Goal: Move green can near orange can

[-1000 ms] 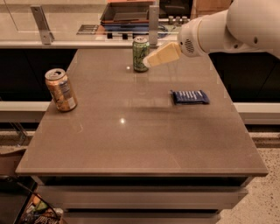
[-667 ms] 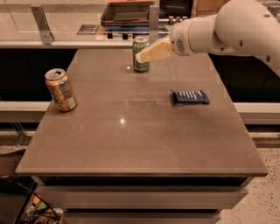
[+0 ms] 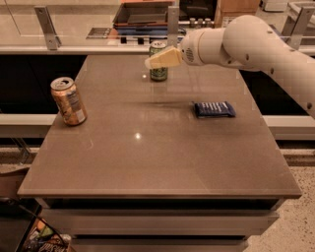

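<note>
The green can [image 3: 158, 73] stands upright near the far edge of the brown table [image 3: 147, 147], with a silver top. The orange can [image 3: 69, 101] stands upright at the table's left edge, with a pale label patch. My gripper [image 3: 151, 62] reaches in from the right on a white arm [image 3: 256, 44]. Its cream-coloured fingers [image 3: 162, 58] lie across the front of the green can's upper part and hide some of it. The two cans are far apart.
A dark blue packet [image 3: 214, 109] lies flat on the right side of the table. Behind the table runs a counter with metal posts [image 3: 173, 22] and a dark tray [image 3: 142, 15]. A basket of items [image 3: 34, 238] sits on the floor at lower left.
My arm and gripper have moved left across the far edge, from the right of the green can to in front of its top. Both cans and the packet have stayed put.
</note>
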`<state>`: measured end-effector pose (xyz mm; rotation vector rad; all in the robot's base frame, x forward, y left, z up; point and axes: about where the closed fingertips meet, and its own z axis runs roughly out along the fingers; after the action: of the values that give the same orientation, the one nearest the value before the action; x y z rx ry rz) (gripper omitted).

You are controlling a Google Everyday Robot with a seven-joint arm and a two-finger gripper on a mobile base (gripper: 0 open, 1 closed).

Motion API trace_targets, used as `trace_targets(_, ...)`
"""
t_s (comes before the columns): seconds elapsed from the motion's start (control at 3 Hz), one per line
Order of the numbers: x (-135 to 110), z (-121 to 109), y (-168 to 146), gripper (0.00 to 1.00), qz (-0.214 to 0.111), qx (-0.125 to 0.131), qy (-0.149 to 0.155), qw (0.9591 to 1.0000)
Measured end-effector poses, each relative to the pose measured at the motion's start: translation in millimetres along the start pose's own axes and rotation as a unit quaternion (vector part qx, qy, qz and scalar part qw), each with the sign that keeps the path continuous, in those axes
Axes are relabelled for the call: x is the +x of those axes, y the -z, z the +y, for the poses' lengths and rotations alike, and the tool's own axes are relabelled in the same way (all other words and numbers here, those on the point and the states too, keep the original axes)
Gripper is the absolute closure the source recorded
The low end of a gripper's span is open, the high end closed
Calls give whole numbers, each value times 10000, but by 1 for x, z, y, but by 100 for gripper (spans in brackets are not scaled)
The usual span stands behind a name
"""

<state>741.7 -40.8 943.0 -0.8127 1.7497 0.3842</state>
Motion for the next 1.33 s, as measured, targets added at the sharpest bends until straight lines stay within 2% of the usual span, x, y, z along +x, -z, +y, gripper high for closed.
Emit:
trace_targets(0.33, 12, -6, -30, 0, -138, -80, -207, 9997)
trace_targets(1.0, 10, -6, -31, 0, -130, -50, -203, 9997)
trace_targets(1.33, 12, -13, -51, 0, -222, -106, -343, 9991)
